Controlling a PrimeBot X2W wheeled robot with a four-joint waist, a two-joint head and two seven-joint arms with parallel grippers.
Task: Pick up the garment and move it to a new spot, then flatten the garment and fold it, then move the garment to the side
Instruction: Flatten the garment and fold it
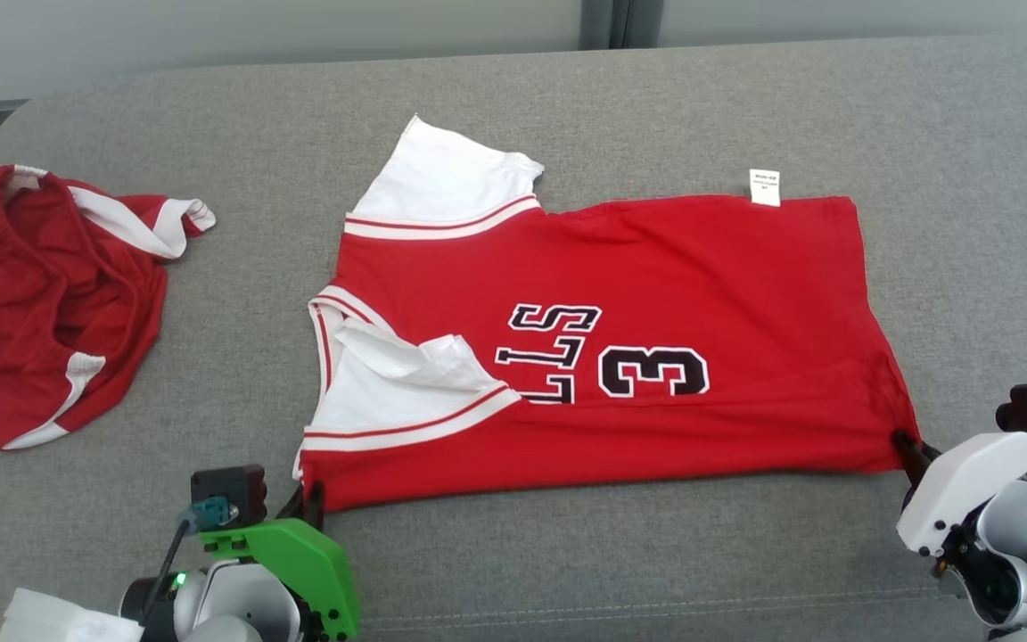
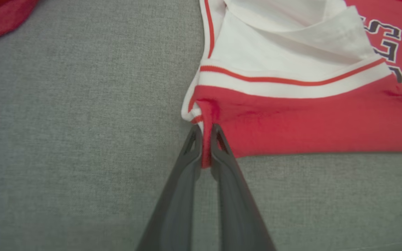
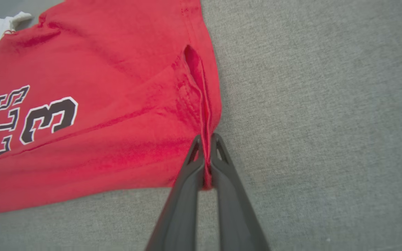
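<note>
Because both near corners must lift together for the fold, I'd guess, the left jaws and right jaws each pinch one corner of the red garment (image 1: 656, 267), its near side folded over on the grey cushion (image 1: 567, 562).

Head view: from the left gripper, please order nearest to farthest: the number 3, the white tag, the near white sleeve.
From the left gripper, shut on the jersey at its near corner:
1. near white sleeve, just beyond it.
2. number 3, mid-jersey, farther right.
3. white tag, far edge, rightmost.
</note>
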